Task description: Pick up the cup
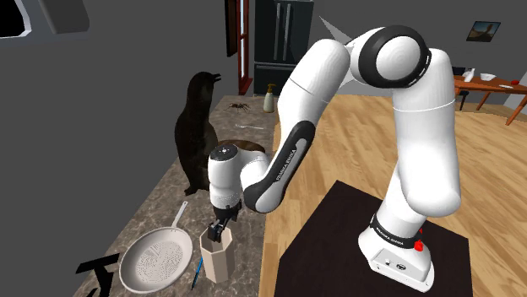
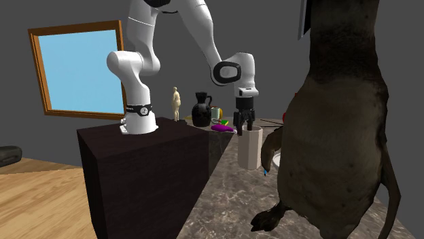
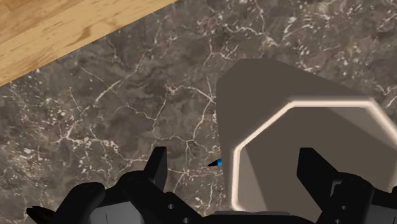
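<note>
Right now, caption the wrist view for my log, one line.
Open gripper straddling the rim of the beige cup on the dark marbled counter, one finger over the inside, one outside.

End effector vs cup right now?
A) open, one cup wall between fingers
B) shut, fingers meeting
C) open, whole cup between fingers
A: wrist view shows the end effector open, one finger outside the cup wall, the other over its opening.

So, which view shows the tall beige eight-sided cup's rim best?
The wrist view: it looks down on the cup, its angular rim and hollow inside. The shoulder view shows the rim partly behind the black gripper; the second exterior view shows the side wall.
</note>
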Controlling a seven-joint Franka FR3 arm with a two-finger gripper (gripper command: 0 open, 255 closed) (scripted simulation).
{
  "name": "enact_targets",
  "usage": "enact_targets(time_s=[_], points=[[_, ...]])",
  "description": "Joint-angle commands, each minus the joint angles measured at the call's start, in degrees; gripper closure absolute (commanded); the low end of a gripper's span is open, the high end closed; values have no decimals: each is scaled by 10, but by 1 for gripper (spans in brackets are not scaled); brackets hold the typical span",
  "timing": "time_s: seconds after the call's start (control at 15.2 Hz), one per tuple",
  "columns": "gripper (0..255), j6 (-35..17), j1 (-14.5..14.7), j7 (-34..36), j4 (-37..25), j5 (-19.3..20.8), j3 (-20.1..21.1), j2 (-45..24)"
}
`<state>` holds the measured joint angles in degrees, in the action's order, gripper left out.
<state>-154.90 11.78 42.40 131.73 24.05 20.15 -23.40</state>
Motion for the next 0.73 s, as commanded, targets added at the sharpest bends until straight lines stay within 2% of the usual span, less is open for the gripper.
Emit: enact_targets(time_s=[0.0, 0.2, 0.26, 0.66], points=[[0, -13, 8, 10, -2, 13, -11, -15], [0, -21, 14, 17, -5, 23, -19, -27], [255, -21, 13, 16, -6, 22, -19, -27], [255, -21, 13, 16, -5, 23, -19, -27]])
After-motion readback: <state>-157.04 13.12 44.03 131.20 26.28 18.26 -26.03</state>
